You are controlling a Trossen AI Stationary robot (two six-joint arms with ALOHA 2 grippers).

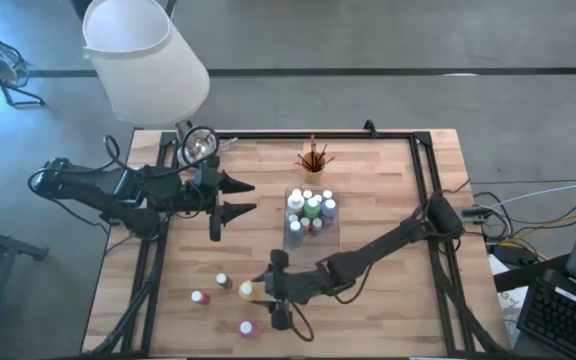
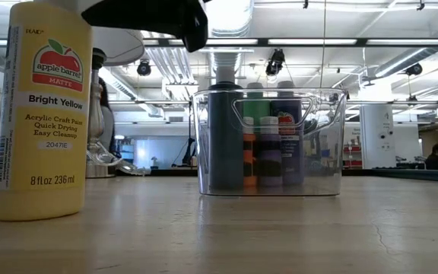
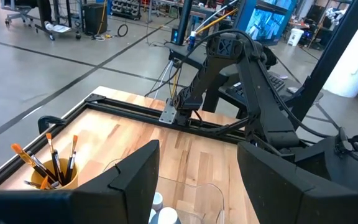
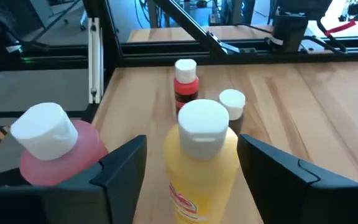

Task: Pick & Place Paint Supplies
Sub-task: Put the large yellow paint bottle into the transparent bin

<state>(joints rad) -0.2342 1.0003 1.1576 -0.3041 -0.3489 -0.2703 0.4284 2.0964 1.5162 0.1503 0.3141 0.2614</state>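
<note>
— Where is the yellow bottle (image 4: 199, 163) seen?
— Upright on the table at about seven o'clock, framed by the right gripper (image 1: 275, 288) — fingers spread, not touching.
— And the left gripper (image 1: 236, 197)?
— Held parted, empty, at nine o'clock of the clear tray (image 1: 330, 237).

Both arms are matt black with jointed tubular links. Left gripper (image 1: 240, 197) has pointed, wedge-shaped fingers; right gripper (image 4: 190, 163) has the same pointed, wedge-shaped black fingers.
</note>
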